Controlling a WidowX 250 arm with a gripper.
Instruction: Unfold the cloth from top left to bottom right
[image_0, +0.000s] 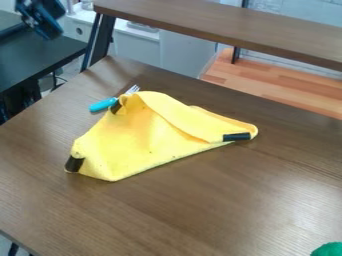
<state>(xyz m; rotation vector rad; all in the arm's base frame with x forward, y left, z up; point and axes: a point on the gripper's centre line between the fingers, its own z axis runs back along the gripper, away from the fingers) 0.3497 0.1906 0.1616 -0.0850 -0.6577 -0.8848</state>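
There I was, up at the top left corner of the view, my gripper (41, 19) hanging high and well apart from the cloth! Was I wide, was I narrow? I could not tell, but I had hold of nothing. Down on the brown table (207, 212) lay the yellow cloth (127, 150), just left of the middle, folded over into a rough, lopsided triangle. And what a fold: a layer ran from the top corner down to the right, its edge lifted in a soft ridge! One black patch (75, 164) marked the lower left corner, a second black patch (237, 136) sat at the right tip, and a third dark patch (116, 107) peeked out at the upper left. Right beside that one, a fork lay on a slant, teal handle (102, 104) to the left, metal tines (133, 90) up and to the right, its middle partly hidden by the cloth. And down in the lower right corner, well apart from it all, a green thing (328, 249) poked into view!
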